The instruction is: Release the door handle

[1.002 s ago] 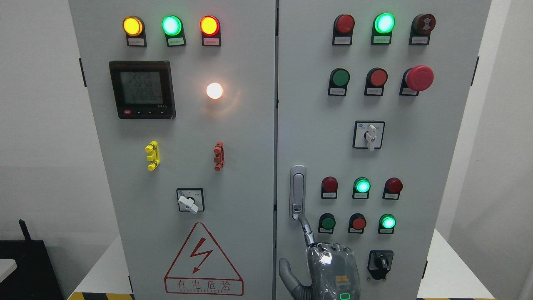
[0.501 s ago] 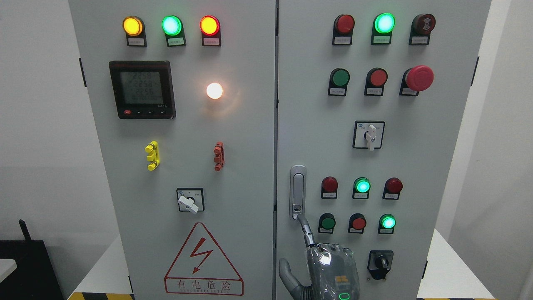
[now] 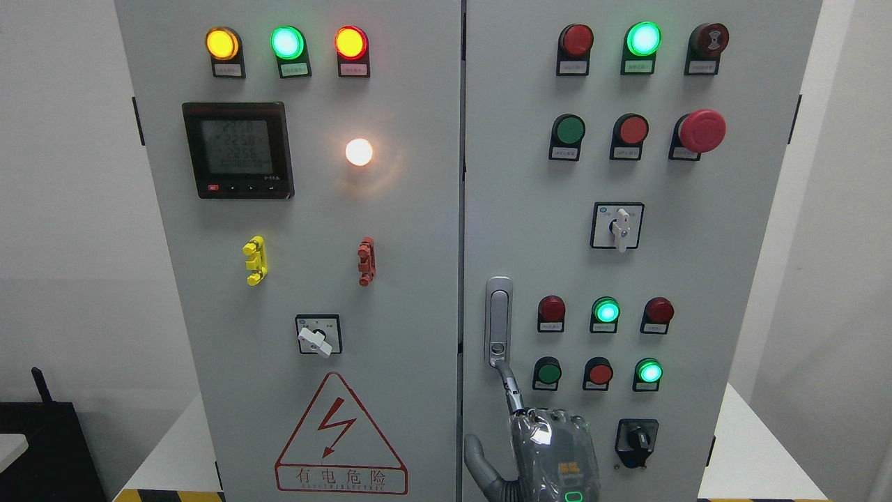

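My finger at the foot of the door handle

The door handle (image 3: pixel 498 322), a slim silver upright bar, sits on the left edge of the right-hand door (image 3: pixel 697 279), just beside the seam between the two doors. My right hand (image 3: pixel 540 439) comes up from the bottom edge just right of the middle, with one finger (image 3: pixel 511 385) stretched straight up so its tip touches the handle's bottom end; my thumb (image 3: pixel 481 460) sticks out to the left and nothing is gripped, the other fingers tucked down by the knuckles. To the right of the handle are two rows of round lamps (image 3: pixel 605 310), red and green, and a black knob (image 3: pixel 636 440) beside my hand. On the left-hand door (image 3: pixel 209 279) there is a red warning triangle (image 3: pixel 340 436), a white switch (image 3: pixel 318 336) and a grey meter screen (image 3: pixel 238 150).
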Tool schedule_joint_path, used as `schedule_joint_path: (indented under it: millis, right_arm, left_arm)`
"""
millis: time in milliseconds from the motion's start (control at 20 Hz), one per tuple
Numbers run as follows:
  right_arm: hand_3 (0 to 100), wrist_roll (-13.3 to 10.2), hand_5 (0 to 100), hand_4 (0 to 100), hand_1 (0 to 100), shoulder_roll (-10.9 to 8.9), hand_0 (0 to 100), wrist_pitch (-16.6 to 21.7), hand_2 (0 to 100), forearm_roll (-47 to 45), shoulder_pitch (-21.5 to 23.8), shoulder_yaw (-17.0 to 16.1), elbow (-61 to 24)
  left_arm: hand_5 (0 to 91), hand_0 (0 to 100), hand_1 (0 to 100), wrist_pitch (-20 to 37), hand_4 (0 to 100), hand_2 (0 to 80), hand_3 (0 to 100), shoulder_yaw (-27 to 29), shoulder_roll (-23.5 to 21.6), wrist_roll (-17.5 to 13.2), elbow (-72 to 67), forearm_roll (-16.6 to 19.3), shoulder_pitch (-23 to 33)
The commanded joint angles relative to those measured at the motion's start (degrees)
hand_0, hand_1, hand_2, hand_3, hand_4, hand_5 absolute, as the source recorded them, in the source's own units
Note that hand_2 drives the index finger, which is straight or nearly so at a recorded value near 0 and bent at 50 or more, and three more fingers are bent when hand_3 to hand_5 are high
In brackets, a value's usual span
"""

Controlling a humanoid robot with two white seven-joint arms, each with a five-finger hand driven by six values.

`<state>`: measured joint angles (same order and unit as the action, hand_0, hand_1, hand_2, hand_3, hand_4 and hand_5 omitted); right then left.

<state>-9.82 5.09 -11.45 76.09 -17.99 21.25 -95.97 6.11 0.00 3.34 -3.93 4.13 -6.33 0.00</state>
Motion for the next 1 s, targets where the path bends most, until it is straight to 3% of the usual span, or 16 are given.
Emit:
schedule_joint_path:
  millis: [0,952]
  right_arm:
    - [100,0.2,100,100,34,0.00,40,0.0,0,0.0,0.0,0.2,0.2]
    - [100,0.5,100,100,34,0.09,40,0.0,0,0.1,0.1,0.3,1.0]
  left_arm:
    - [0.0,12,39,0.0,0,0.0,0,-0.7,0.0,0.0,0.0,0.0,-0.1]
    - [0.0,12,39,0.0,0,0.0,0,-0.7,0.0,0.0,0.0,0.0,-0.1]
